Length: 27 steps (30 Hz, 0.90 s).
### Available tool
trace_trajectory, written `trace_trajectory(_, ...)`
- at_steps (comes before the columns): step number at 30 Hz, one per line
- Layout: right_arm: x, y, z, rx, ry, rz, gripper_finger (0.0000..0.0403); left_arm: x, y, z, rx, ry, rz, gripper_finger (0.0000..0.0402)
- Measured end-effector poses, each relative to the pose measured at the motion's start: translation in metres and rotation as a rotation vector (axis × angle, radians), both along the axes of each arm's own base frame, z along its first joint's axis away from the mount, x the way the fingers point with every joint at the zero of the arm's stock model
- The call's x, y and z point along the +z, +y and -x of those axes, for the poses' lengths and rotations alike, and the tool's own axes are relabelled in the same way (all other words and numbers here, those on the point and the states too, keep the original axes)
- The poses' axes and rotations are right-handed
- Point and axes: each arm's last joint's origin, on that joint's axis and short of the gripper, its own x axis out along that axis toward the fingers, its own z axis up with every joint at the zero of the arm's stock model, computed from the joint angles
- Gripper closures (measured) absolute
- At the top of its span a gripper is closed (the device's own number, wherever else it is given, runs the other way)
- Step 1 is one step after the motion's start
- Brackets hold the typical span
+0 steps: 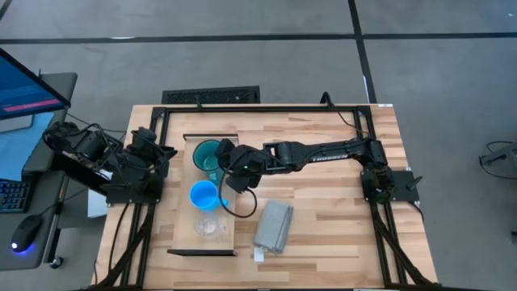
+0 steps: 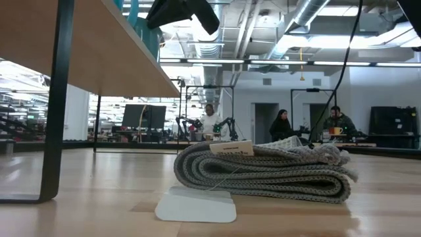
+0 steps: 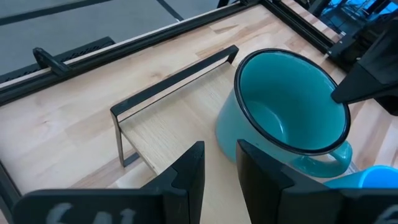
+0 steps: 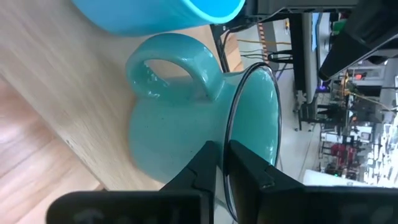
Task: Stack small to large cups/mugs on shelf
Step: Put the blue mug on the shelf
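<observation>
right tool (image 4: pixel 222 163) pinching teal mug (image 1: pixel 208 154) rim, 12 o'clock end of shelf (image 1: pixel 184 234), left tool (image 3: pixel 219 163) slightly spread nearby

This was a robotics lab set in a large open industrial hall. The low view looked across the slatted wooden tabletop (image 2: pixel 99 197) into a wide room with exposed silver ducts (image 2: pixel 309 20) and pipes under the ceiling and long strip lights. Three people (image 2: pixel 281 125) sat or stood at distant benches, one beside another small robot arm (image 2: pixel 227 124), with dark monitors (image 2: pixel 145 117) nearby. From above, the table stood on a smooth grey floor inside a black metal frame (image 1: pixel 266 107) carrying two dark arms, and a desk beside it held a lit screen (image 1: pixel 24 89), a keyboard (image 1: pixel 12 196) and a mouse (image 1: pixel 24 234).
</observation>
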Motion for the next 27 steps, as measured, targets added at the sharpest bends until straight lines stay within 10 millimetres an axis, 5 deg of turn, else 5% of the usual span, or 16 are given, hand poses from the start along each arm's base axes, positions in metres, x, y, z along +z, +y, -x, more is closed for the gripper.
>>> trace_trajectory(27,-0.0039,-0.0069,0.0006,-0.001,0.035,-0.018,0.0352,-0.0004,-0.0006,0.0,-0.011,0.007,0.023,0.0319)
